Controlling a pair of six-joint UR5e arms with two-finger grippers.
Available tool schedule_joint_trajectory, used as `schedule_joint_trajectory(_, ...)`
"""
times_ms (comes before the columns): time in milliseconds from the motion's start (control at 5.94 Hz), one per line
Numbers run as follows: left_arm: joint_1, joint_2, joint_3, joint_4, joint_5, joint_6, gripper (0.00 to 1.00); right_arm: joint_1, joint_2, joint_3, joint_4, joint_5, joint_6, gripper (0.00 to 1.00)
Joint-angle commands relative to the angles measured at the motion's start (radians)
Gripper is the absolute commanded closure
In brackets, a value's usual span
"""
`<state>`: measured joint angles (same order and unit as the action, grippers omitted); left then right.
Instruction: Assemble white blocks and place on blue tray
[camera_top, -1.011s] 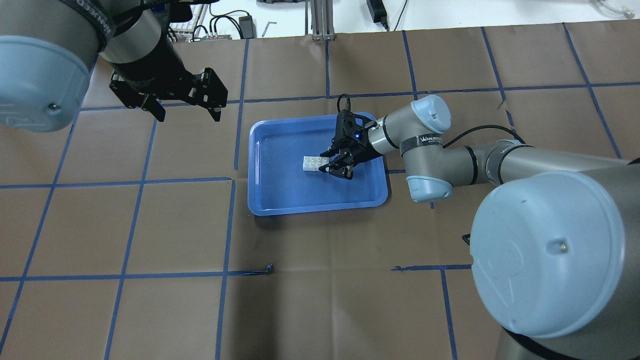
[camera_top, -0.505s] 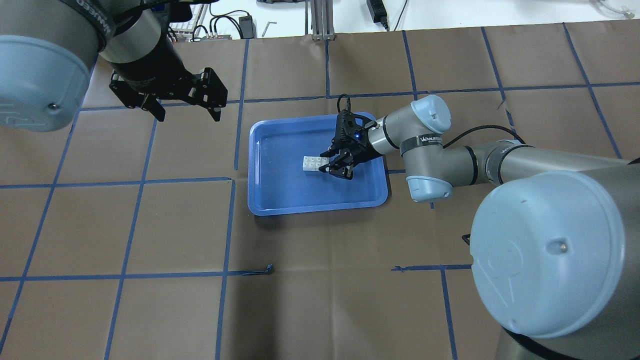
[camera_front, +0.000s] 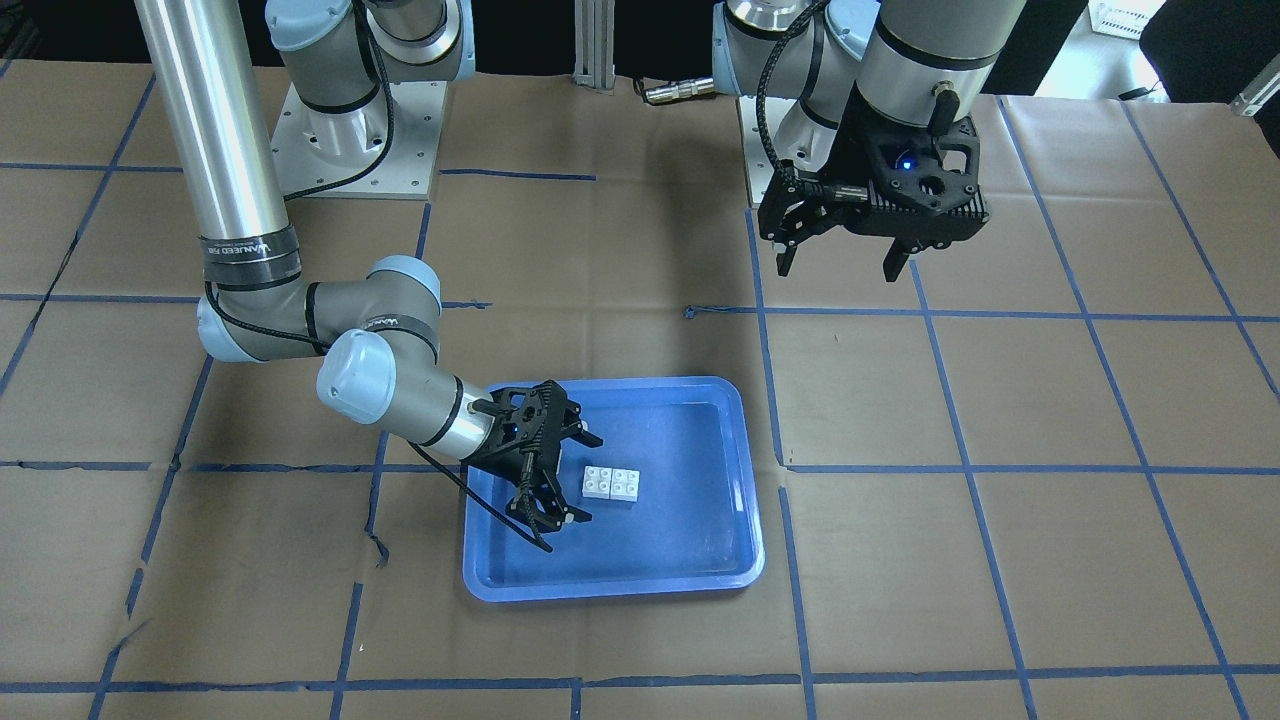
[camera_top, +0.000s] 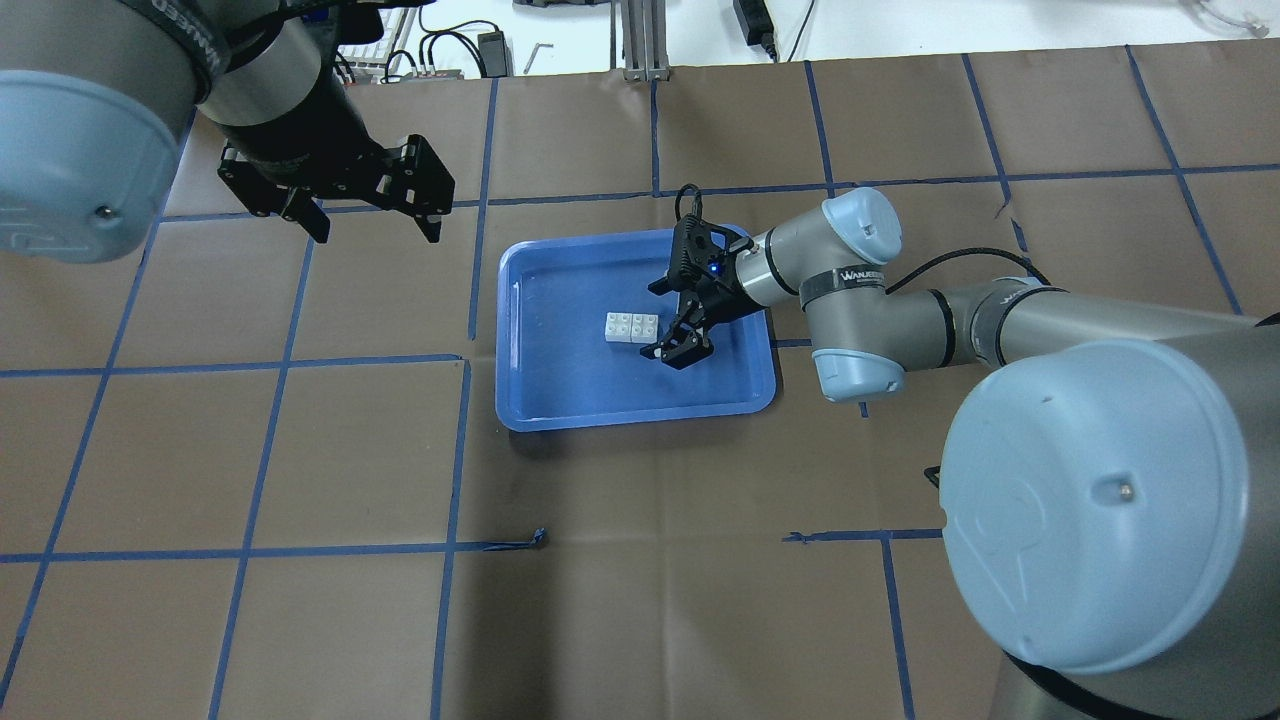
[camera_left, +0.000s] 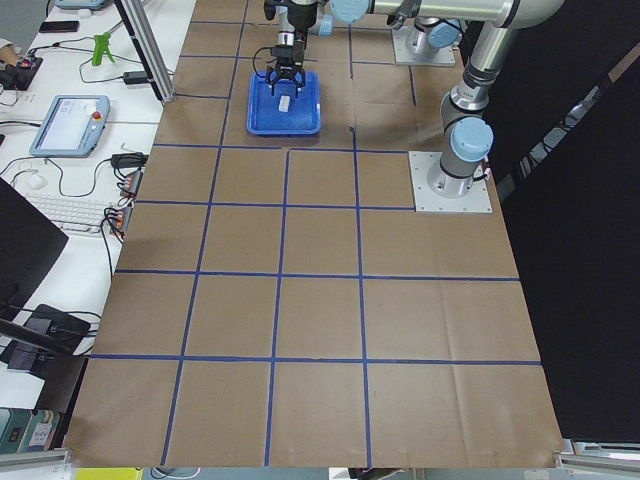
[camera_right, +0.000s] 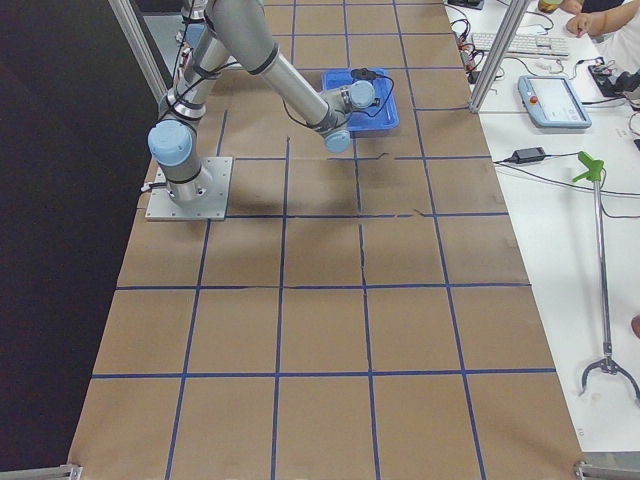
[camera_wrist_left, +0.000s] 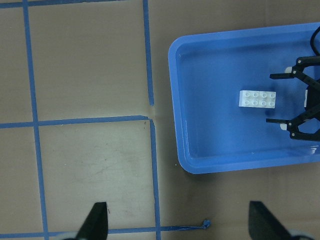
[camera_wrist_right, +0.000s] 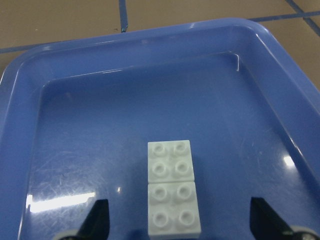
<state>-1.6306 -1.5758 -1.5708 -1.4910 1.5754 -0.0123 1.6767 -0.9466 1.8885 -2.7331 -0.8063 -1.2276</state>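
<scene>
Fingers of the right gripper (camera_top: 667, 318) stand wide apart and hold nothing — the two small white square plastic building blocks (camera_top: 631, 327), joined side by side with their studs up, lie just ahead of the fingertips on the floor of the large shallow blue plastic tray (camera_top: 540, 395). The right wrist view confirms this: both black finger tips sit at the lower corners of that view, well clear of the white blocks (camera_wrist_right: 172, 186), which rest flat near the middle of the blue tray (camera_wrist_right: 20, 150). The left gripper (camera_front: 842, 262) hangs above the brown paper-covered table (camera_top: 300, 600), well apart from the tray, its fingers likewise spread and empty. Judged from this layout, the placement step appears complete and only a withdrawal of the right arm remains. Hazards: the right gripper is low inside the tray, so a sideways or forward retreat could sweep a finger into the blocks and slide or split them; a low exit path could catch the raised rim and drag the tray across the paper. A vertical lift before any lateral travel would avoid both. Whether the two blocks are firmly locked or merely abutting cannot be told from these views — a light knock may separate them.
</scene>
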Motion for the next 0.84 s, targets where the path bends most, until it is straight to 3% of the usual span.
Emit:
schedule_joint_trajectory(0, 0.0, 0.0, 0.002, 0.0, 0.0, 0.0, 0.01, 0.0, -0.014, -0.038, 0.004, -0.019, 0.04, 0.0)
schedule_joint_trajectory(505, 0.0, 0.0, 0.0, 0.0, 0.0, 0.0, 0.01, -0.015, -0.078, -0.046, 0.019, -0.147, 0.091, 0.0)
schedule_joint_trajectory(674, 0.0, 0.0, 0.002, 0.0, 0.0, 0.0, 0.01, -0.037, -0.113, -0.052, 0.103, -0.181, 0.091, 0.0)
